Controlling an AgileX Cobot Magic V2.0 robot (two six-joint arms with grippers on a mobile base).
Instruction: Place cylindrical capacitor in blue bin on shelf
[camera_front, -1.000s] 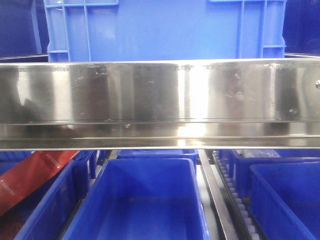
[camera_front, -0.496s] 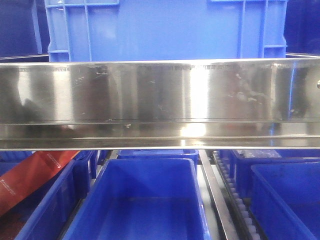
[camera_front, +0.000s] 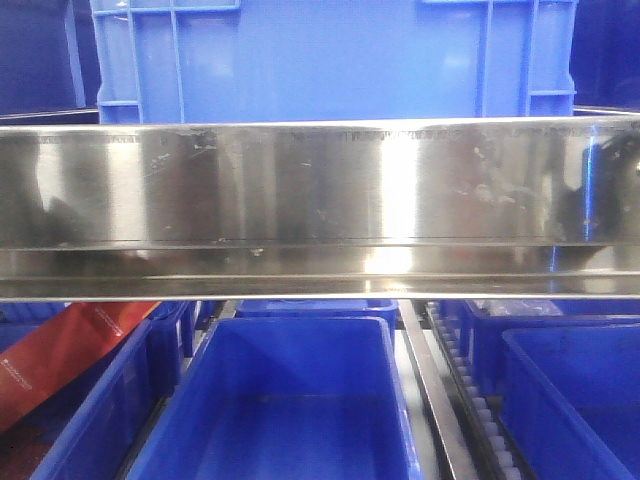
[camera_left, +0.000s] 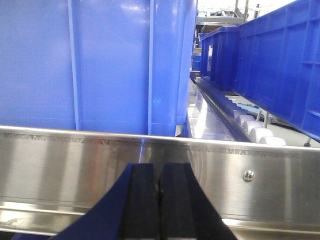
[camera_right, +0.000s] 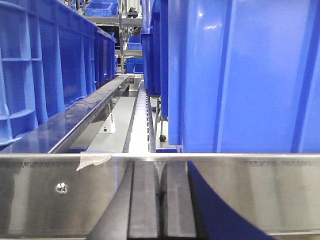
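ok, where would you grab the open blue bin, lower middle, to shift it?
Probably the middle bin by its right side rim, near stretch: a thin upright wall, open above. Come down from the front, since the shelf beam roofs its far end.

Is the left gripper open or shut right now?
Shut, and empty: in the left wrist view the left gripper shows its two black pads pressed together, nothing between them, in front of the shelf beam.
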